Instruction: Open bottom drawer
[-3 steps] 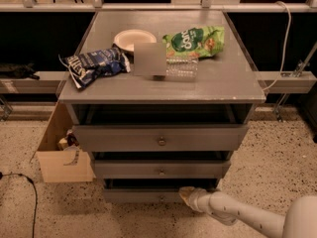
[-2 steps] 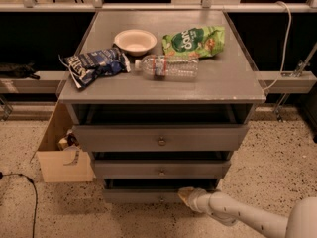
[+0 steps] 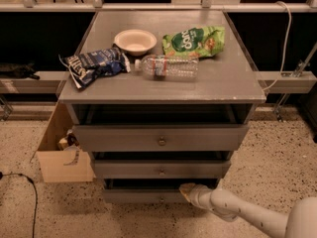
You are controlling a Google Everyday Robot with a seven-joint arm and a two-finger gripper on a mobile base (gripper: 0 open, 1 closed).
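The gray cabinet [image 3: 163,90] has three drawers, all standing a little out. The bottom drawer [image 3: 143,196] is the lowest and narrowest, with a tiny round knob [image 3: 161,200]. My gripper [image 3: 187,192] reaches in from the lower right on a white arm and sits at the right part of the bottom drawer's front, near its top edge, to the right of the knob. The middle drawer [image 3: 161,169] and the top drawer [image 3: 161,138] are above it.
On the cabinet top lie a blue chip bag [image 3: 94,64], a beige bowl [image 3: 134,40], a clear plastic bottle [image 3: 167,67] on its side and a green snack bag [image 3: 194,41]. An open cardboard box [image 3: 62,152] stands at the cabinet's left. A black cable [image 3: 29,192] lies on the speckled floor.
The view has not shifted. The bottle, hidden a second ago behind a pale blur on the top, now shows lying on its side. My gripper stays at the bottom drawer's right part.
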